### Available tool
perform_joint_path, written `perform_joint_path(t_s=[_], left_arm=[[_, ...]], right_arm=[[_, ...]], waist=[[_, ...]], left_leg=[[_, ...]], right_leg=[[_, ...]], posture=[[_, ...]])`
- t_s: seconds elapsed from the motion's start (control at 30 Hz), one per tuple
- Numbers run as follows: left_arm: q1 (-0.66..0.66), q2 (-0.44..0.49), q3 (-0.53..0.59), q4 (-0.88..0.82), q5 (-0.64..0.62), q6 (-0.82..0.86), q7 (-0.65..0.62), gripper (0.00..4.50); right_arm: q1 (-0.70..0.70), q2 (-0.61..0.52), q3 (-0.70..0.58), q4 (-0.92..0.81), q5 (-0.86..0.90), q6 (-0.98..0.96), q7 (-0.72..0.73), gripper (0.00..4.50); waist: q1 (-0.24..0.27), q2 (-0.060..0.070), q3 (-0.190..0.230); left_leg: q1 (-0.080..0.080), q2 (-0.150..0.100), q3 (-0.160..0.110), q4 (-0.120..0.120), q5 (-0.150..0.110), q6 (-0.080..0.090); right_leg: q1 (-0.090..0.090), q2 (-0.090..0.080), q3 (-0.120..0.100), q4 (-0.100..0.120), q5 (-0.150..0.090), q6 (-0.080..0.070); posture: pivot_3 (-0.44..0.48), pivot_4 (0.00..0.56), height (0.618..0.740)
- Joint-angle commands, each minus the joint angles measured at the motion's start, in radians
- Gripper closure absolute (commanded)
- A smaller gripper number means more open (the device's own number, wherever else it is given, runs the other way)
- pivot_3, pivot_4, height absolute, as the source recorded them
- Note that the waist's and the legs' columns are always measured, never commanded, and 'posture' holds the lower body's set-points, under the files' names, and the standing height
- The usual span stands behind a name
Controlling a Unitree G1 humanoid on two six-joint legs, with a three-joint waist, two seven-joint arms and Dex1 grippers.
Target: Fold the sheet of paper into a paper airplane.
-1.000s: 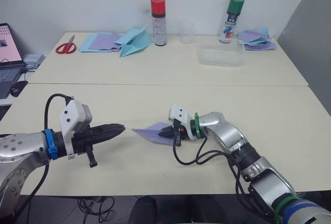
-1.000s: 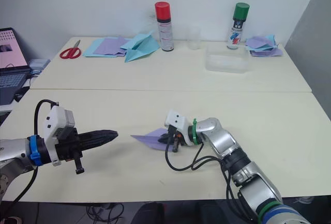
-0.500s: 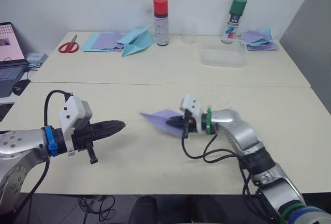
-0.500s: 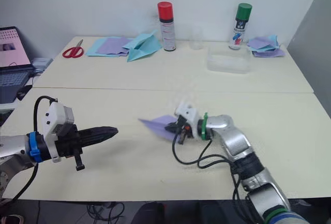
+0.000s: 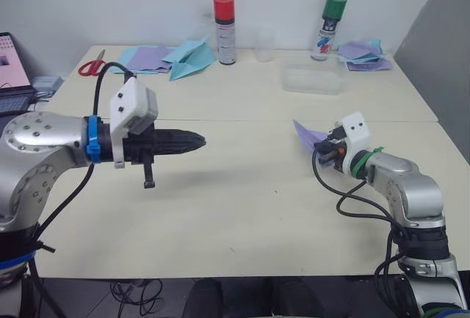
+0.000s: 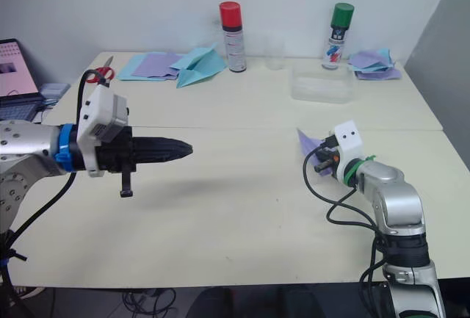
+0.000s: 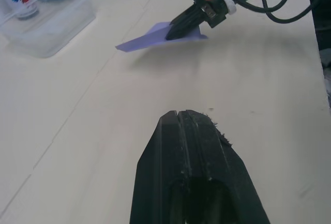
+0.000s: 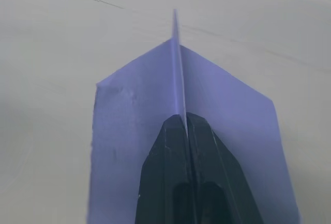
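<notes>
Camera setup: head stereo pair plus two wrist cams.
Head pair looked forward and down over the tabletop [image 5: 242, 208], both eyes sharing both arms. Left wrist cam sighted along the left gripper [image 7: 178, 114] from a distance at the right gripper [image 7: 178, 27] and paper airplane [image 7: 147, 38]. Right wrist cam sat close on the same airplane.
</notes>
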Motion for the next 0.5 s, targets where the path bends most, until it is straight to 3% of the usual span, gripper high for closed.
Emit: perform_joint_path(t_s=[0.03,0.13,0.4,0.5], left_arm=[[-0.117,-0.077,-0.065,0.044,0.029,-0.004,0.008,4.5],[-0.188,-0.129,-0.079,0.056,-0.002,0.044,-0.002,4.5],[-0.201,-0.131,-0.131,0.094,0.069,0.001,-0.067,4.5],[-0.187,-0.13,-0.125,0.092,0.08,-0.003,-0.076,4.5]], right_arm=[[0.042,0.044,-0.05,-0.039,-0.019,-0.014,-0.118,4.48],[0.072,0.072,-0.064,-0.042,-0.018,-0.034,-0.162,4.48],[0.091,0.108,-0.074,0.027,0.004,-0.073,-0.204,4.48],[0.088,0.115,-0.068,0.02,0.006,-0.077,-0.214,3.86]], waist=[[0.002,0.0,0.0],[-0.002,0.0,0.0],[-0.006,0.001,0.0],[-0.006,0.001,0.0]], left_leg=[[0.0,0.001,0.0,0.0,0.0,0.0],[-0.001,0.002,0.0,0.001,0.0,0.0],[-0.001,0.002,-0.001,0.0,0.0,0.0],[-0.001,0.002,0.0,0.001,0.0,0.0]], right_leg=[[0.0,0.001,0.0,0.0,0.0,0.0],[-0.001,0.003,0.0,0.0,0.0,0.0],[-0.002,0.005,0.002,0.001,0.0,0.0],[-0.002,0.005,0.002,0.002,0.0,0.0]], posture=[[0.0,0.15,0.74],[0.0,0.15,0.74],[0.0,0.15,0.74],[0.0,0.15,0.74]])
